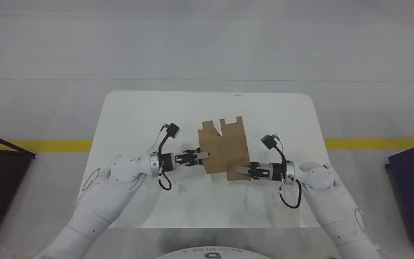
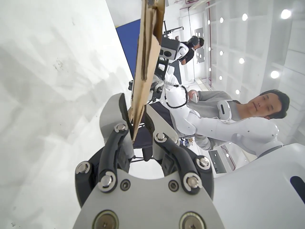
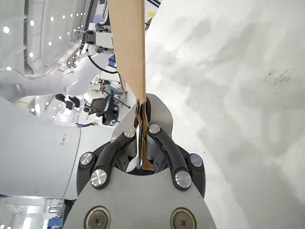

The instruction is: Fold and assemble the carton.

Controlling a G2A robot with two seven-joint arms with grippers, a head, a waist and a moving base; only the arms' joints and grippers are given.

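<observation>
You've got one flattened cardboard carton, looks like it's held flat just above the white table, over the middle of it. There are two grippers, one per side. The left gripper has its fingers pinched on one edge, and the right gripper is clamped tight on the opposite near corner. My guess is that gripping both sides lets you pull or push the carton open into shape.

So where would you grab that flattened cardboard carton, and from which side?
By its thin outer edges, coming in level from either side. The carton is folded flat, a thin sheet held parallel to the table, so only an edge fits in a pinch. Both grippers do that here: the left gripper pinches its left edge, the right gripper its near right corner.
</observation>
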